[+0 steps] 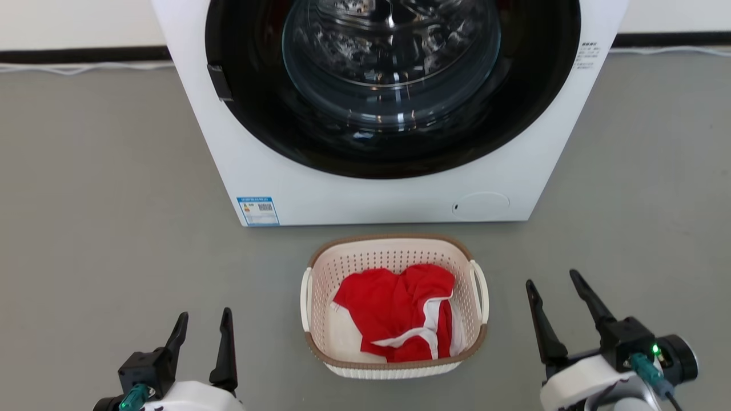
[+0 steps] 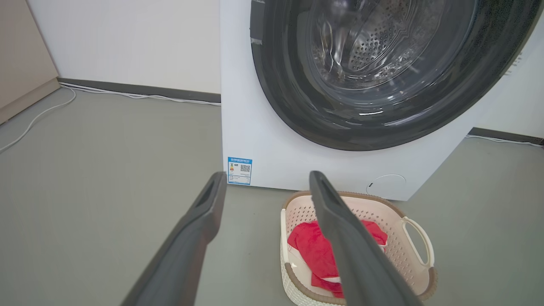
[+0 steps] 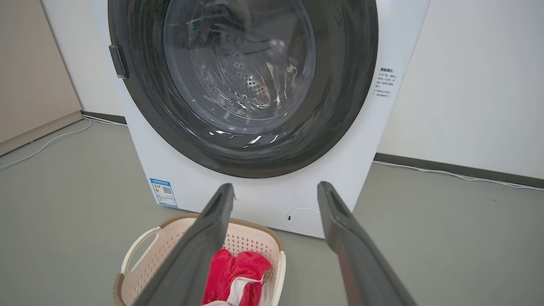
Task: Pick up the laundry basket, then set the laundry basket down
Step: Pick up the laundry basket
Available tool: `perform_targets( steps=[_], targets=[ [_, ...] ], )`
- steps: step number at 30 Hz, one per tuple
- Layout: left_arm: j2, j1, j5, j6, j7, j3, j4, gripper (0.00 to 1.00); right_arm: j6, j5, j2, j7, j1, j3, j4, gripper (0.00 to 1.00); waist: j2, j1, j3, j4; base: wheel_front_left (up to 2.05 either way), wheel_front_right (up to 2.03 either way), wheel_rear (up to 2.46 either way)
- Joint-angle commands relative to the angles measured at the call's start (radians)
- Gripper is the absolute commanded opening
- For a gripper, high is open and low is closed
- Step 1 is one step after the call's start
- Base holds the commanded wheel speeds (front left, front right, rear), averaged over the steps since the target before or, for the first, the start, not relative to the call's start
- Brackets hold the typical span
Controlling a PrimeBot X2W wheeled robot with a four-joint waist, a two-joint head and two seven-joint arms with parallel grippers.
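The laundry basket (image 1: 394, 348) sits on the floor (image 1: 114, 240) before the washing machine (image 1: 342, 194), holding red-and-white clothing (image 1: 400, 311). Left claw (image 1: 203, 322) and right claw (image 1: 551, 282) flank it, both released.

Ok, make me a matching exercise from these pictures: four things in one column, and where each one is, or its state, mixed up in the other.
Things
1. laundry basket
2. red garment
3. blue label
4. left gripper

Places or states
A. open, holding nothing
B. on the floor in front of the washing machine
C. lying inside the basket
D. stuck low on the machine's white front

Pairs: 1-B, 2-C, 3-D, 4-A
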Motion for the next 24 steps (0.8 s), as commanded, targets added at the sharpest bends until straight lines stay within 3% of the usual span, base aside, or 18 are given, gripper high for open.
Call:
perform_targets(
  steps=[1,13,24],
  targets=[
    [0.011,-0.047,-0.005,0.002,-0.009,0.021,-0.021,1.00,0.006,0.012,-0.001,-0.014,-0.050,0.019,-0.015,1.00,-0.0001,0.0000,0.018,0.001,0.00,0.00,0.00],
    [0.011,-0.194,-0.030,-0.011,-0.009,-0.035,0.039,1.00,0.006,0.023,0.000,-0.014,-0.179,-0.020,0.081,1.00,-0.0001,0.0000,0.174,0.018,0.00,0.00,0.00],
    [0.011,-0.421,-0.060,0.001,-0.009,-0.157,0.311,1.00,0.006,-0.004,0.001,-0.014,-0.404,-0.013,0.350,1.00,-0.0001,0.0000,0.366,0.037,0.00,0.00,0.00]
  ],
)
